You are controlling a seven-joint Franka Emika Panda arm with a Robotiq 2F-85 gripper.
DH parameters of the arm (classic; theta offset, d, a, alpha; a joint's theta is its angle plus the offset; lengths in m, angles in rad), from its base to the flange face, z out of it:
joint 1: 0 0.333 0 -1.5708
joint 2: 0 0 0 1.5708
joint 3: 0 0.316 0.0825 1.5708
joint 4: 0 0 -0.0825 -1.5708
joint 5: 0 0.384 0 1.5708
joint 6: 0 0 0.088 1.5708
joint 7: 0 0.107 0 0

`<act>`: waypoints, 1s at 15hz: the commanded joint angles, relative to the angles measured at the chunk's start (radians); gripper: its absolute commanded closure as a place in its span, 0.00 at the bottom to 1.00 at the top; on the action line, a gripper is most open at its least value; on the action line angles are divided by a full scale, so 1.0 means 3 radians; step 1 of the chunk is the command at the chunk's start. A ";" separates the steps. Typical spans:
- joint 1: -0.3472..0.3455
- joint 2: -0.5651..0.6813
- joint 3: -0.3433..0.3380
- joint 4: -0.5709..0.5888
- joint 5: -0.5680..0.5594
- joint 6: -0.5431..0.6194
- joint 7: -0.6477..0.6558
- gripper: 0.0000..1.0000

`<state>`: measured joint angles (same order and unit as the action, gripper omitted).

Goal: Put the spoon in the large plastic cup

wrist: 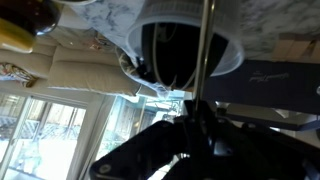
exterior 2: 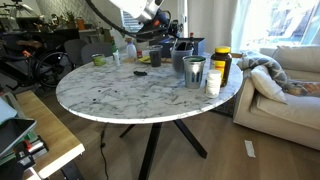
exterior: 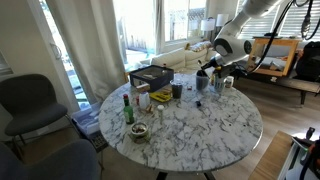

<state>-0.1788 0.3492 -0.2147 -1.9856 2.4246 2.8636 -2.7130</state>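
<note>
Jaws look pinched on the spoon (wrist: 206, 60) handle over the cup (wrist: 232, 62); it's light, stiff, probably slick metal, so squeeze firmly.

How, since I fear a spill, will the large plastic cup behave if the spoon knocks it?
Probably light: in the wrist view the large plastic cup looks thin-walled and pale, so a knock from the spoon may slide it on the smooth marble tabletop. Its wide mouth suggests skidding rather than tipping.
</note>
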 commanded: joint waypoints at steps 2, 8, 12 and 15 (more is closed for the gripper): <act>0.0332 0.0053 -0.0289 0.0027 0.0271 -0.0090 -0.0136 0.98; 0.0603 -0.0087 -0.0609 0.0045 0.0398 -0.0273 -0.0138 0.98; 0.0613 -0.0021 -0.0821 0.0140 0.0275 -0.0595 0.0098 0.98; 0.0623 0.0012 -0.0899 0.0142 0.0276 -0.0617 0.0075 0.98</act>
<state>-0.0077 0.3362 -0.4536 -1.9435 2.5064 2.6983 -2.7005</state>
